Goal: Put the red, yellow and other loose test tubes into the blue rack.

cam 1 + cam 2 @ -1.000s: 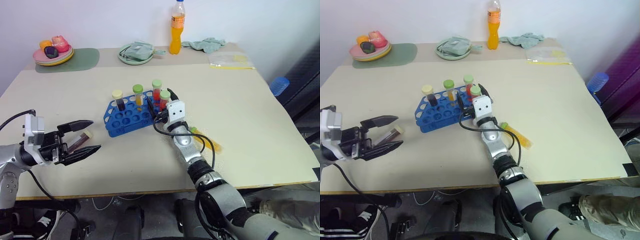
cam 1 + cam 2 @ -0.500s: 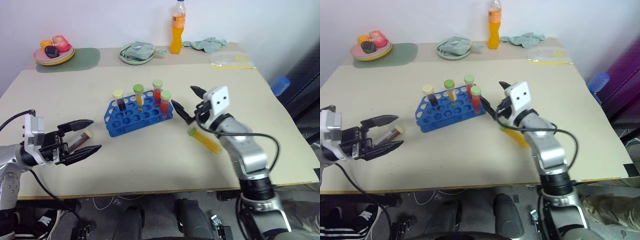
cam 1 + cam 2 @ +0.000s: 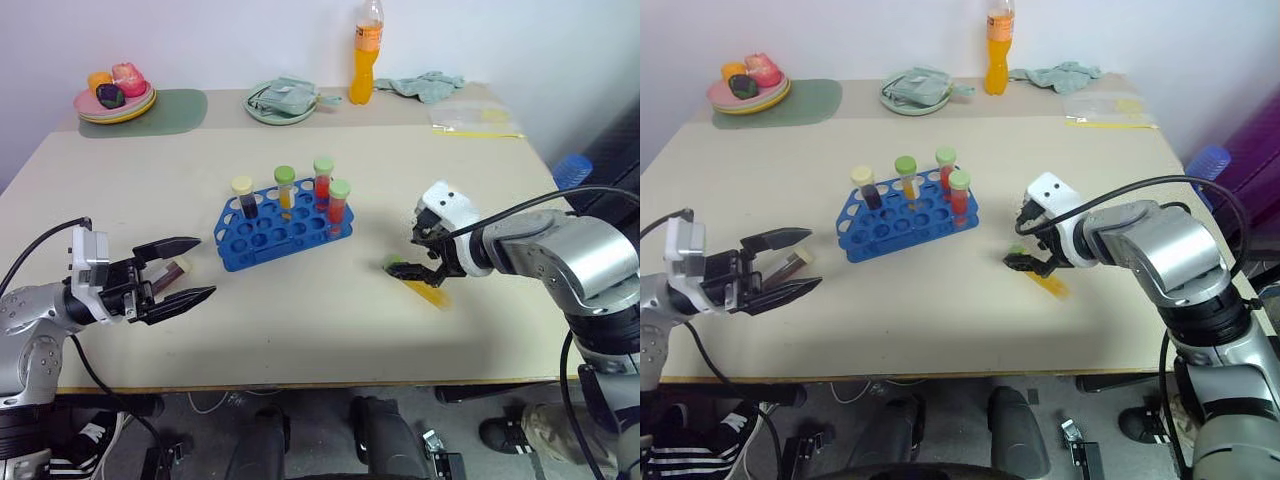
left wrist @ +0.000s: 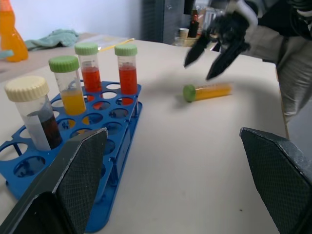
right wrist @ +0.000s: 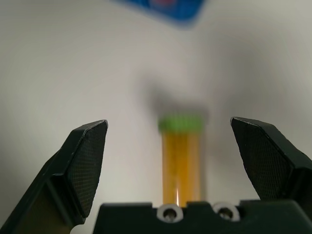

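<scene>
Left eye view, going left to right: my left hand (image 3: 182,270) is hovering just off the near-left part of the desk (image 3: 330,320), fingers spread wide with nothing in them, and there's a loose tube with dark red stuff (image 3: 172,273) lying on the desk right between them, can't tell if it's touching either finger. Next over is the blue rack (image 3: 283,226), sitting mid-desk with four capped tubes standing in its back rows: a cream-capped dark one (image 3: 243,197), a green-capped yellow one (image 3: 286,187), and two green-capped red ones (image 3: 323,180). Right of the rack, the yellow tube (image 3: 418,284) with a green cap is lying flat on the desk, cap end towards the rack. My right hand (image 3: 433,256) is angled down right over it, fingers wide apart and straddling it, not gripping it yet.
</scene>
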You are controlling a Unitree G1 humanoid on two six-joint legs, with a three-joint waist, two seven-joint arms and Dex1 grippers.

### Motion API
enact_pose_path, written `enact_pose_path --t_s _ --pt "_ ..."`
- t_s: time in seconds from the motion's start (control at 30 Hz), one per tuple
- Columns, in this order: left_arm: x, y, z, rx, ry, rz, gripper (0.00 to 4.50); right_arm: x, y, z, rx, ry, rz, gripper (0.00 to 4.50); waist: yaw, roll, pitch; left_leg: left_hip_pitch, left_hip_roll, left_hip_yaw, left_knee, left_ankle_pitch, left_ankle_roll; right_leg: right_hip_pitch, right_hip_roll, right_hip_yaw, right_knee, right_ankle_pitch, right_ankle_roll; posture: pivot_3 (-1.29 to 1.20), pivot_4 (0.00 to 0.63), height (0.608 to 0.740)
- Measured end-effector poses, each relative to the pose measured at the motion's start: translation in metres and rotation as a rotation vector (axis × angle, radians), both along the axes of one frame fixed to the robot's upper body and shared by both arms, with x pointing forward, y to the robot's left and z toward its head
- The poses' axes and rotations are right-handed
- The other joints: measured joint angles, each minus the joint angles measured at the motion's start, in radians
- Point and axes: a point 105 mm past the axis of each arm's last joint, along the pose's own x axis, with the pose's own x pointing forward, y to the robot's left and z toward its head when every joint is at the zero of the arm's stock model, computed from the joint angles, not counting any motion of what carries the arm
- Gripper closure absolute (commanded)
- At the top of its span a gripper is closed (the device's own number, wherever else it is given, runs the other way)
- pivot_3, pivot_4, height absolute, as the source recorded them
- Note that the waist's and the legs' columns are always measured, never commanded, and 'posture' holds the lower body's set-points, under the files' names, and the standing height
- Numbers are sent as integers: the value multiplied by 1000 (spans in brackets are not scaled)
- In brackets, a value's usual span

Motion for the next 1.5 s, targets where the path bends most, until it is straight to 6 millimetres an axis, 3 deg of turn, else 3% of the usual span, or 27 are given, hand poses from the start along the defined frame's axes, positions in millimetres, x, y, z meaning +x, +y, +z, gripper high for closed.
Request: enact_pose_path --t_s 0.2,0.43,0.53,0.7,0.73,0.83,1.03,1.2,1.33,1.5 --pt "-7 -5 -6 -6 14 27 0 -3 -19 -28 -99 55 -55 32 1 -1 0 0 0 1 1 0 0 0 0 0 0 0 0 0 150 740" --pt "-10 -9 -5 -2 12 47 0 6 -30 -39 -150 24 -92 32 -1 -1 0 0 0 1 1 0 0 0 0 0 0 0 0 0 150 740" --pt "-10 -10 -3 -1 6 54 0 7 -29 -41 -148 19 -92 915 -1 -1 -1 0 0 1 1 0 0 0 0 0 1 0 0 0 150 740" --pt "-10 -11 -1 -4 0 50 0 8 -28 -42 -143 19 -94 3396 -1 -2 -1 1 0 1 2 0 0 1 0 0 1 0 0 0 150 740" --pt "-10 -11 -1 -4 1 50 0 9 -27 -41 -143 15 -93 3730 -1 -2 -1 1 0 1 2 0 0 1 0 0 1 0 0 0 150 740" --pt "-10 -11 -1 -5 2 50 0 12 -22 -40 -116 12 -92 3738 -4 -2 -1 1 0 1 2 0 0 1 1 0 1 0 0 0 150 740" --pt "-10 -12 0 -4 0 47 0 3 22 -11 102 -182 191 3738 2 -1 0 0 0 1 1 0 0 1 0 0 1 0 2 0 150 740" --pt "-9 -10 1 -1 -3 50 0 -16 66 26 514 -413 391 3738 -1 -2 -1 1 0 1 2 0 0 2 1 0 1 1 2 0 150 740" --pt "-6 -9 5 -6 -19 54 0 -10 90 47 692 -590 384 3738 -6 -2 -1 3 0 1 2 0 0 2 1 0 3 1 2 0 150 740" --pt "-4 -4 5 6 0 66 0 18 135 42 741 -825 228 3738 -7 -2 0 3 1 1 1 1 -1 0 2 0 5 1 2 0 150 740"
